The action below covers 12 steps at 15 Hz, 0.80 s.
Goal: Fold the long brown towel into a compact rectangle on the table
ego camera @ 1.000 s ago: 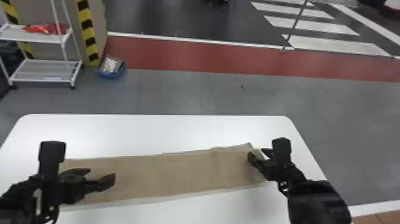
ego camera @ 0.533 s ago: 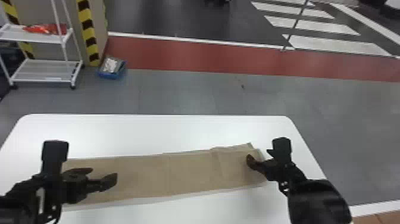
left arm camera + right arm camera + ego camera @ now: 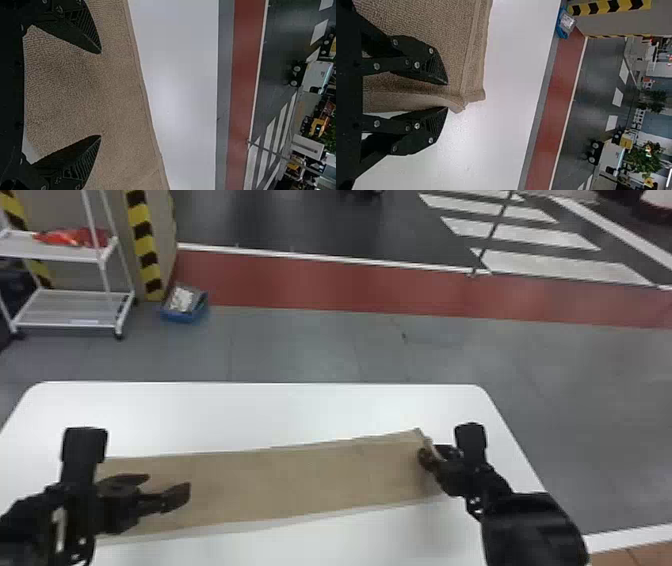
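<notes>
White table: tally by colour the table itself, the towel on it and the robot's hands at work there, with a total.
White: 1, the table
Brown: 1, the towel
Black: 2, the left hand and the right hand
Total: 4

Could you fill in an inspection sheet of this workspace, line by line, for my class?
Surface: white table, smooth, with rounded far corners.
Job's things: brown towel, a long strip laid left to right, not yet a compact rectangle; its right end is bunched up.
Clutter: blue box on the floor beyond the table.
Grippers: left gripper over the towel's left part, fingers wide apart; right gripper at the right end, fingers closer together but apart, the towel's edge between them.
Cables: nothing seen.
Surroundings: white rack far left, yellow-and-black striping beside it, red floor strip beyond.
</notes>
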Motion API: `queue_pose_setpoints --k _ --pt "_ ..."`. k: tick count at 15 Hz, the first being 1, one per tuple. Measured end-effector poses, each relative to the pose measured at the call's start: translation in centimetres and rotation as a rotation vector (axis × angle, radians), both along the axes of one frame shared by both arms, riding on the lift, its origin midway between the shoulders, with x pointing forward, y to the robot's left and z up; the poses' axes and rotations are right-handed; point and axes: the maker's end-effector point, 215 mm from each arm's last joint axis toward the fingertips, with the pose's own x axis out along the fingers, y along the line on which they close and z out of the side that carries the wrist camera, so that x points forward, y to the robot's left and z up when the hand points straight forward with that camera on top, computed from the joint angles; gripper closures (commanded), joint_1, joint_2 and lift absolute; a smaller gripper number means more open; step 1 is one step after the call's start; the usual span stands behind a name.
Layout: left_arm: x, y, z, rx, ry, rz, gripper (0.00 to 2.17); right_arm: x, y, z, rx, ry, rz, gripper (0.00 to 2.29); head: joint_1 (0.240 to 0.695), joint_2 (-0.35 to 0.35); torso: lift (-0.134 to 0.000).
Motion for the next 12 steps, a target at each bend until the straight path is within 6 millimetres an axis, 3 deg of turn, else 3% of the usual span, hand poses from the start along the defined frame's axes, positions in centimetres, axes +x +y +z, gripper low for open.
queue_pose_setpoints --k 6,7,10,12 --pt "-0.9 1.1 -1.2 0.018 0.062 0.016 0.14 -0.1 1.2 2.8 -0.013 -0.119 0.055 0.82 0.695 -0.194 0.0" --pt "-1.0 1.2 -1.3 0.024 0.069 0.017 0.14 0.1 1.6 3.9 -0.017 -0.165 0.076 0.82 0.695 -0.188 0.0" --pt "-1.0 1.4 -1.5 0.035 0.079 0.017 0.14 0.2 3.8 9.9 -0.045 -0.41 0.169 0.82 0.695 -0.167 0.0" --pt "-1.0 1.5 -1.6 0.042 0.082 0.018 0.14 -0.2 4.4 11.3 -0.048 -0.468 0.186 0.69 0.695 -0.156 0.0"
